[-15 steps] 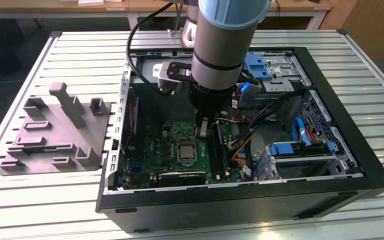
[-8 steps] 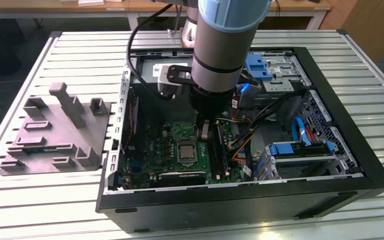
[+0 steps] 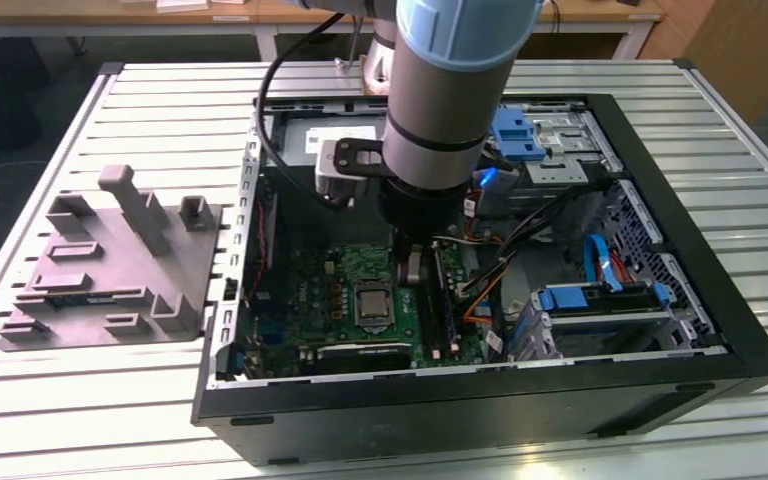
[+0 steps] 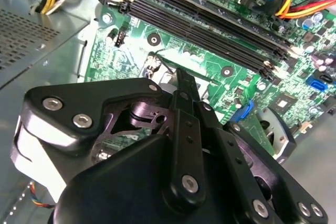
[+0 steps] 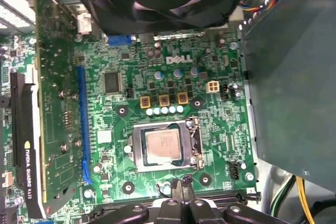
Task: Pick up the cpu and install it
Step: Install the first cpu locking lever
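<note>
The black metal claw (image 5: 181, 195) hung nearest the lens, its fingers (image 4: 185, 85) pressed together on nothing, just above the green circuit board (image 5: 210, 124). The cpu (image 5: 163, 147), a small flat square with a dull silvery top, lay seated in its shiny-framed socket (image 5: 195, 145) inside the computer case (image 3: 684, 340).

A slatted metal table (image 3: 117, 400) carries an open computer case (image 3: 491, 400) and a grey moulded tray (image 3: 111, 265) beside it.

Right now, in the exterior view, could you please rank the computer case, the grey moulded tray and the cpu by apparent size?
1. computer case
2. grey moulded tray
3. cpu, sitting in the motherboard socket
</note>
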Controlling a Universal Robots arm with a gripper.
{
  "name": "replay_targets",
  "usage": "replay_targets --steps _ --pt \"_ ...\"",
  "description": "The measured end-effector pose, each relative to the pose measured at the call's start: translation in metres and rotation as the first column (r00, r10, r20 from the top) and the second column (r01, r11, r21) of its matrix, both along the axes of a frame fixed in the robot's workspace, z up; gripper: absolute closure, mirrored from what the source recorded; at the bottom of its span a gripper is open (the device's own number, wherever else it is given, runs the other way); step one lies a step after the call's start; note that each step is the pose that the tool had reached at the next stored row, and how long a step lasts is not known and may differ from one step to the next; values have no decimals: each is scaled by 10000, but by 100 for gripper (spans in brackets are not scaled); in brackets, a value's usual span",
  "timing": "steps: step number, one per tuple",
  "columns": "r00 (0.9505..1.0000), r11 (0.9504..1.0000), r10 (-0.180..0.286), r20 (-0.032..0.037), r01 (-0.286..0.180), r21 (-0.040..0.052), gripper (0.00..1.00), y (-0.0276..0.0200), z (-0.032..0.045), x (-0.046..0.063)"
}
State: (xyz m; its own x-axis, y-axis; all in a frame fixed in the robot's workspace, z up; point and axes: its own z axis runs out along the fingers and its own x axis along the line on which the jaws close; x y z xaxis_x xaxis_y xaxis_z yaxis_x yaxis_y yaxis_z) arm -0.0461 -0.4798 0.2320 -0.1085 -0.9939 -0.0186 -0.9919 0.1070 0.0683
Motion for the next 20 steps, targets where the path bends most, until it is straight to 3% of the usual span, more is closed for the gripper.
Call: replay_targets --steps 8,16,20 --pt "9993 9991 375 -3 -374 -192 89 -15 -27 0" --pt "9973 9970 737 -3 -737 -218 89 -52 -62 -1" --pt "9966 9960 820 -15 -820 -356 89 -60 -77 0"
